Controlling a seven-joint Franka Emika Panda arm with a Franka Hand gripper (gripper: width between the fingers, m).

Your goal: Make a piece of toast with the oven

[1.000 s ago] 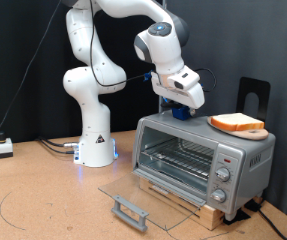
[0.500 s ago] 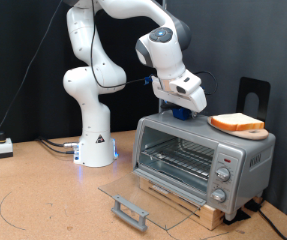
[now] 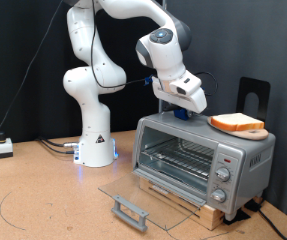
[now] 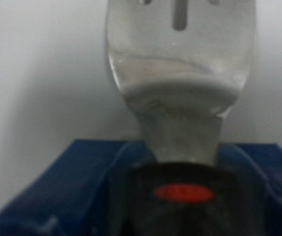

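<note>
Atop the oven point(image 3: 203, 155), the toast point(image 3: 237, 123) rests on a round board point(image 3: 251, 132); the gripper point(image 3: 183, 108) hovers beside it, door point(image 3: 148, 198) down. Wrist view: a spatula point(image 4: 180, 69) between blue fingers point(image 4: 42, 187).

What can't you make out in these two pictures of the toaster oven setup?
- Gripper: in the exterior view its fingers are partly hidden behind the hand, so open or shut is unclear.
- Spatula: blurred in the wrist view, blade cut off by the picture's edge; its black handle shows only in part.
- Oven: knob markings too small.
- Toast: underside hidden by the round board.
</note>
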